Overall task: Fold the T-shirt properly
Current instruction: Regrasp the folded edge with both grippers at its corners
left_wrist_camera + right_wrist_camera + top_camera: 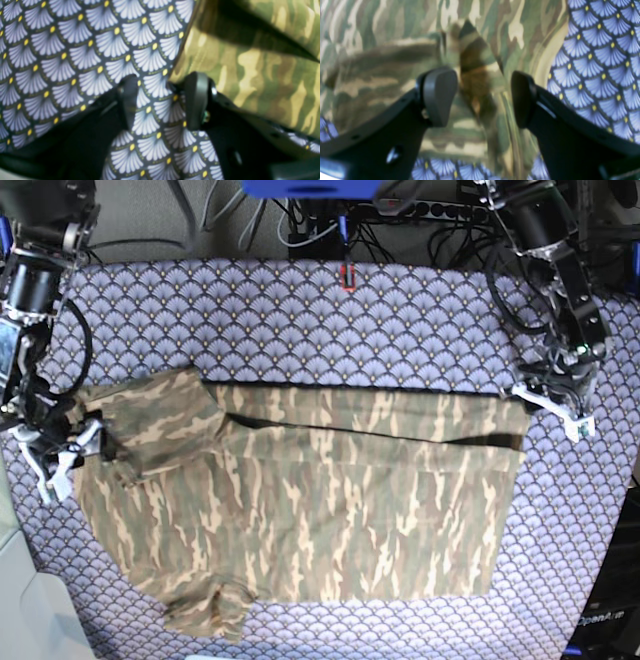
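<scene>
Right now the T-shirt (pixel 300 510) lies partly folded on the tablecloth (pixel 300 320), stretched between both arms. Its hem edge sits just beside the left gripper (pixel 162 100), whose jaws stand apart with only patterned cloth between them, holding nothing. Directly under the right gripper (pixel 483 97) lies a bunched sleeve fold (pixel 475 75); those jaws gape wide, clamping nothing.

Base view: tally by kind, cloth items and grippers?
T-shirt: 1
Tablecloth: 1
Grippers: 2, left gripper and right gripper
Total: 4
</scene>
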Tool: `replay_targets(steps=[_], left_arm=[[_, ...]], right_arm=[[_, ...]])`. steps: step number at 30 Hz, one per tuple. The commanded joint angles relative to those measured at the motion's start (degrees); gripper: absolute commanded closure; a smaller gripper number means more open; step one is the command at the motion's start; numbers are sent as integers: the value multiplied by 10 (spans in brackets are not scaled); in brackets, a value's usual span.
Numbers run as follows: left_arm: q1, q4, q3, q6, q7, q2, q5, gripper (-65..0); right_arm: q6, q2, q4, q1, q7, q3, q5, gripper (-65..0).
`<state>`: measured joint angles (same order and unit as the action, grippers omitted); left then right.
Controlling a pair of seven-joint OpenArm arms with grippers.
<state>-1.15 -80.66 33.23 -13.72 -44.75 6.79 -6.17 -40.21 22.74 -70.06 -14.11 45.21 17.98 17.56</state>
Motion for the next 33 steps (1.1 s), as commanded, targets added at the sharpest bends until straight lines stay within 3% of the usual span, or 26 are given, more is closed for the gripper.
replay_targets(steps=[1,15,23,26,33], left_arm=[[-11,-8,0,-1,10,6,-4,-298],[-7,-11,0,-1,10,8,-1,-298],[8,-14,1,-1,10,8,-4,-296],[14,-14,1,-1,10,6,-4,-295],[22,-24,1,-1,10,5,-4,-294]], right_arm=[[2,11,-26,-6,-7,4,8,-393],[2,-25,-55,19,-3,0,7,-391],[2,-21,19,4,-53,-1,7,-385],[2,-15,50,0,-68,0,7,-315],[2,-14,66,-24,-80,0,7,-19]])
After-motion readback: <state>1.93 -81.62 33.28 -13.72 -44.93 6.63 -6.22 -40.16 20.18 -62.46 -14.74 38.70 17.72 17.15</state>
